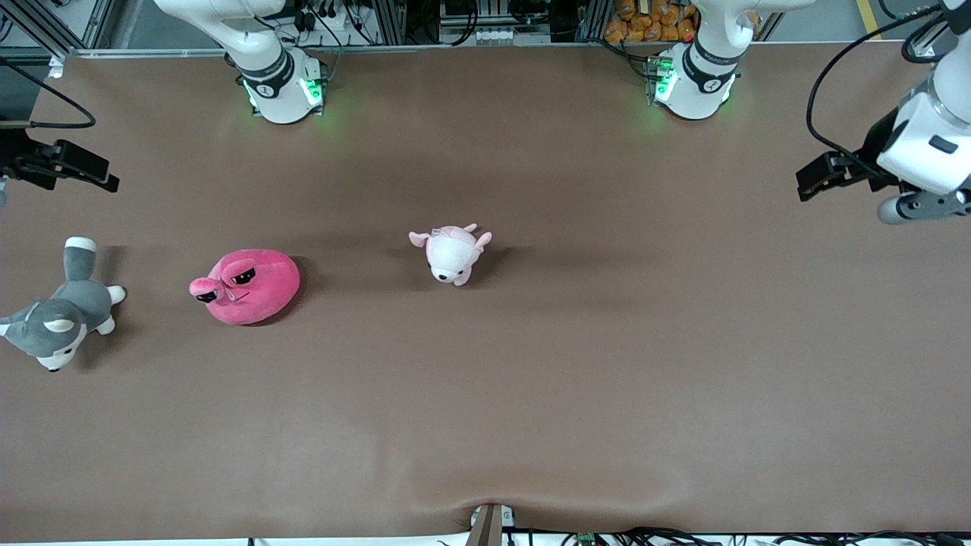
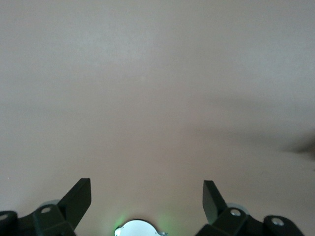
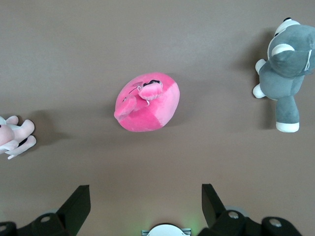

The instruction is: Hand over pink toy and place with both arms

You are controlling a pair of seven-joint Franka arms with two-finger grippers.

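The pink toy, a round hot-pink plush with black scowling eyes, lies on the brown table toward the right arm's end. It also shows in the right wrist view. My right gripper hangs in the air at the right arm's end of the table, apart from the toy; its own view shows it open and empty. My left gripper hangs over the left arm's end of the table, open and empty, with only bare table under it.
A small pale-pink-and-white plush animal lies near the table's middle and shows in the right wrist view. A grey-and-white plush dog lies at the right arm's end, also in the right wrist view.
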